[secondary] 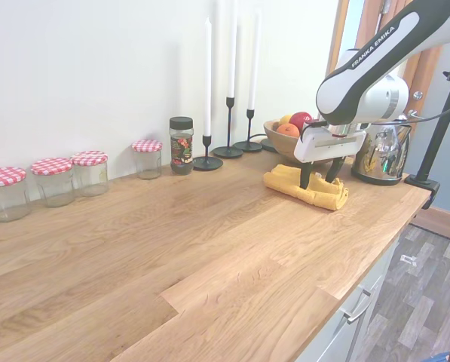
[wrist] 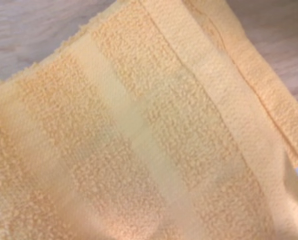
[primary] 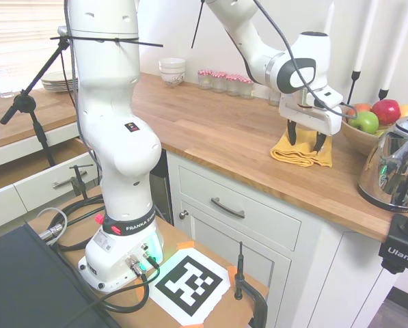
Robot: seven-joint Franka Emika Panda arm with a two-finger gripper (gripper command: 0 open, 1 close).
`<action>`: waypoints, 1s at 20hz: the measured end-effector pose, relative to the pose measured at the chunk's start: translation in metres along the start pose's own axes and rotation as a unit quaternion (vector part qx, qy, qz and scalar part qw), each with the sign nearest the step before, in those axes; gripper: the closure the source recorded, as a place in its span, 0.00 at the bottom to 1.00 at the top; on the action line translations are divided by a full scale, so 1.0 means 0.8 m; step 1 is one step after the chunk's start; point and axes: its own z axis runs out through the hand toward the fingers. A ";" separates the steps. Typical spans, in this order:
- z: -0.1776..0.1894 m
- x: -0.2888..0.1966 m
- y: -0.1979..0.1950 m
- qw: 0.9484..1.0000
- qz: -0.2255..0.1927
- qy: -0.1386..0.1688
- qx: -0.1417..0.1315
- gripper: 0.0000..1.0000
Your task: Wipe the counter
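Counter, long wooden plank top, runs along the white wall w/ white cabinets under its front edge; most of the top is bare wood.

L to R in the 2nd ext. view, along the back edge by the wall: three glass jars w/ red-checked lids in a row, a fourth jar a bit apart, then a dark-lidded spice jar just beside it. Next, three black candle holders w/ tall white candles, close together. Past those a bowl of fruit w/ red, orange and yellow pieces; the 1st ext. view also shows a green apple in it. Shiny kettle stands near the far right end of the counter, toward the front edge.

Yellow towel, folded, lies flat on the counter near that same end, in front of the bowl and just beside the kettle. Gripper points straight down onto the towel: fingers spread apart, not clamped on anything, tips touching or pressing the cloth, hard to say which. Wrist view is filled by the towel, ribbed terry w/ a hemmed border, slightly blurred; strips of wood at the corners.

In the 1st ext. view, at the other end of the counter near the back corner: stack of white bowls. A drawer w/ metal handle sits in the cabinet front below the counter edge.
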 end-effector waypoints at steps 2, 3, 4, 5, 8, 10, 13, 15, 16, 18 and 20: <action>0.000 0.000 0.000 1.000 0.001 -0.002 0.002 1.00; 0.000 0.000 0.000 1.000 0.002 -0.003 0.003 1.00; 0.000 0.000 0.000 1.000 0.002 -0.004 0.004 1.00; 0.000 0.000 0.000 1.000 0.003 -0.006 0.006 1.00; 0.000 -0.001 0.000 1.000 0.003 -0.007 0.007 1.00; 0.000 0.000 0.000 1.000 0.004 -0.010 0.010 1.00; 0.000 0.000 0.000 1.000 0.003 -0.012 0.011 1.00; 0.000 0.000 0.001 1.000 0.004 -0.013 0.011 1.00; 0.001 0.000 0.001 1.000 0.005 -0.014 0.012 1.00; 0.001 -0.001 0.001 1.000 0.006 -0.015 0.013 1.00; 0.001 0.000 0.001 1.000 0.007 -0.016 0.014 1.00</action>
